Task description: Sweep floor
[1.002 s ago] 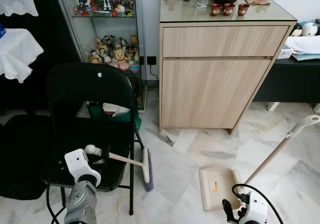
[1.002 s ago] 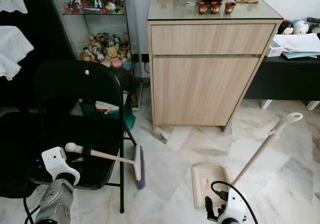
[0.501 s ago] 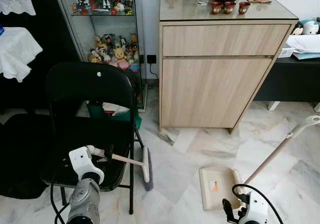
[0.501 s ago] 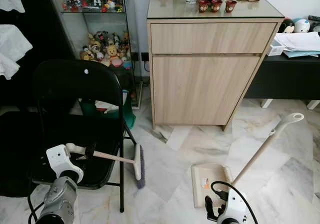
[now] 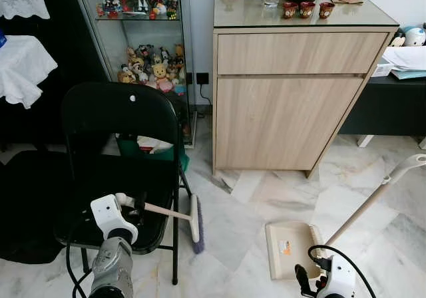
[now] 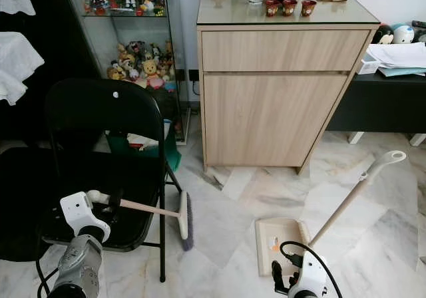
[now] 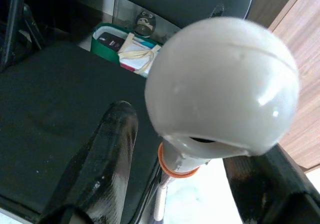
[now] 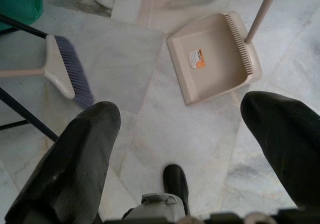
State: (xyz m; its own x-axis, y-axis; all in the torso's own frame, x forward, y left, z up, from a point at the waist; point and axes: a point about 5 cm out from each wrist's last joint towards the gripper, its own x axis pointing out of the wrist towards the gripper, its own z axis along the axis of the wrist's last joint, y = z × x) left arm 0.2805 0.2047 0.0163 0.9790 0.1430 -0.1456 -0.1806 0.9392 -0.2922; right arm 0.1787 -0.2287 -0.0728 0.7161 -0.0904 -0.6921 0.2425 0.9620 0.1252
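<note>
A beige broom (image 5: 180, 215) with purple bristles, a beige dustpan (image 5: 290, 247), a black chair (image 5: 120, 151), grey-veined white marble floor (image 5: 266, 198).

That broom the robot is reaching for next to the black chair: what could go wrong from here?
The left gripper is open around the broom right at its rounded handle end, so the long stick could twist or slip in the fingers. The handle passes close by the black folding chair, so a sweep might snag a chair leg. The dustpan stands apart on the marble floor, with the right gripper open above the floor, so dirt may miss the pan.
</note>
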